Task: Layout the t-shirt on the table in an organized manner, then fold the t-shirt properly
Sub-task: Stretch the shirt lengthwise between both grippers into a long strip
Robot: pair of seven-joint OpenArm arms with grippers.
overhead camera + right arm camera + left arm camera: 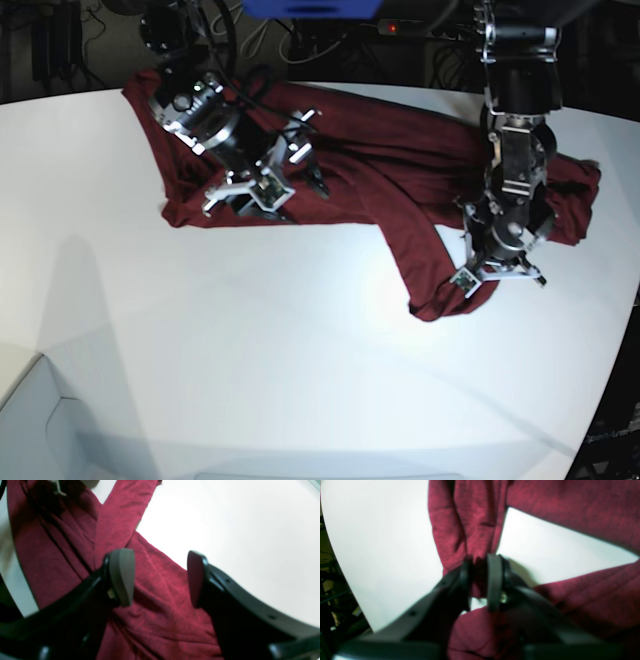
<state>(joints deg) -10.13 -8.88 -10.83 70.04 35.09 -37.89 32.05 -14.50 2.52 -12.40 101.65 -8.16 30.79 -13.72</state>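
Observation:
The dark maroon t-shirt (400, 160) lies crumpled along the far side of the white table (250, 350), with one strip trailing toward the near right. My left gripper (497, 272) stands over that strip's end. In the left wrist view its jaws (481, 580) are pinched on a fold of the t-shirt (470, 517), which rises off the table (382, 555). My right gripper (300, 170) hovers over the shirt's left part. In the right wrist view it (158, 580) stands open above wrinkled cloth (162, 620), with nothing between its pads (122, 577).
The table's curved edge (622, 340) runs down the right side, close to the left arm. Dark floor with cables (60, 40) lies beyond the far edge. A pale box-like corner (30, 420) shows at the bottom left.

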